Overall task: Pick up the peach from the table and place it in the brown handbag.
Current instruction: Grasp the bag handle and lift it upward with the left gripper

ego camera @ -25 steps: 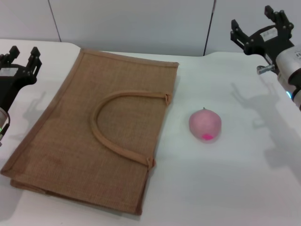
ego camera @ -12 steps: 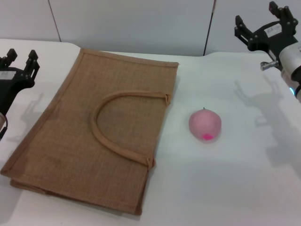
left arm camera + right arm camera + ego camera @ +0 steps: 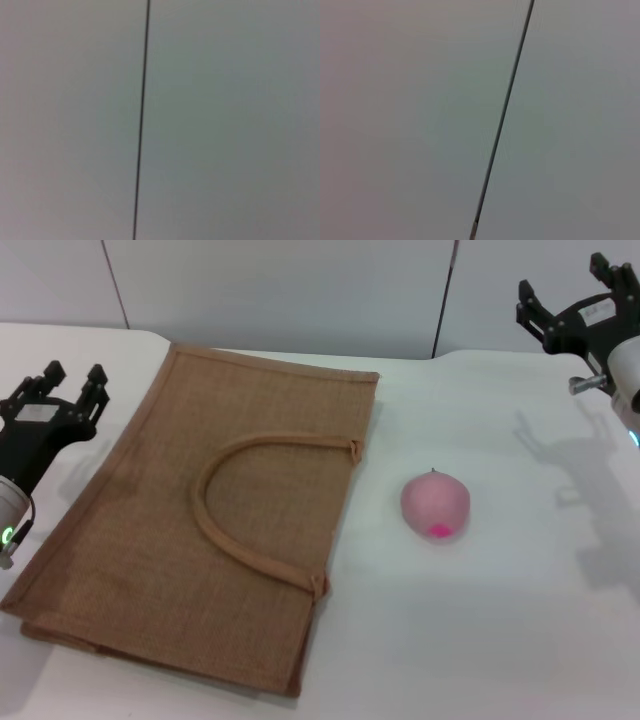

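I see the peach sitting on the white table, just to the right of the brown handbag, apart from its edge and level with the end of the arched handle. The handbag lies flat on its side, mouth closed, so I judge it will need opening before anything goes in.

My right gripper is up high, well beyond the peach toward the far right of the handbag, its fingers spread wide and holding nothing. My left gripper hovers just off the handbag's left edge, also spread and empty. Both wrist cameras show me only a blank wall with a seam.

The peach looks small, round and light, so weight is no worry. Its skin seems smooth, and a round body can roll or squirt out of a hard pinch; it may also bruise. I would close across its widest middle, from the sides, gently. The jute bag looks stiff but floppy at the handles.
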You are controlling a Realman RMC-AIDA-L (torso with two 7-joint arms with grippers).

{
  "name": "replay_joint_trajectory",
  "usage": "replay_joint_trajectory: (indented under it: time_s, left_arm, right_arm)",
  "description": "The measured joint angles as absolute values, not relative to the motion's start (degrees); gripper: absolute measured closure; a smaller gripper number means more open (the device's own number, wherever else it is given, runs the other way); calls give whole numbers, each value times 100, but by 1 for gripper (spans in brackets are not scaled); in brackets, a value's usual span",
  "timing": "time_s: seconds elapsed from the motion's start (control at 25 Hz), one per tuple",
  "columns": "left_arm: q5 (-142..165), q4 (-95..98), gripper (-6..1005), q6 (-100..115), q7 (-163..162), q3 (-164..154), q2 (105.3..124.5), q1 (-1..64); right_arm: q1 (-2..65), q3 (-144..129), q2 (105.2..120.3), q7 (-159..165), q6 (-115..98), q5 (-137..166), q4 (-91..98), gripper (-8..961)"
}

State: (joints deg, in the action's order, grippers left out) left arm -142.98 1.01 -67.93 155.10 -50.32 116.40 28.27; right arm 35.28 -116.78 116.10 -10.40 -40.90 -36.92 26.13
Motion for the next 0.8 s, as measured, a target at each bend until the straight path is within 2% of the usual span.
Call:
replay_joint_trajectory:
  time_s: [0.28,0.48,0.8]
  left_arm:
    - [-13879,151,459,-6774,15242,-5031,11545,2829]
    - [-13165,276,460,-6755,14400,-5026,11272,2810]
    - [-11744,1400,461,-6340,12991,-5021,11195,2608]
  right_arm:
    - [3566,-11679,11604,-1040,-3805,-3701,2647,68]
    - [3616,-11687,11601,-1042,-3536,-3693,2697,68]
    - [3691,-11711,11601,-1054,-3239,-3661,2740,68]
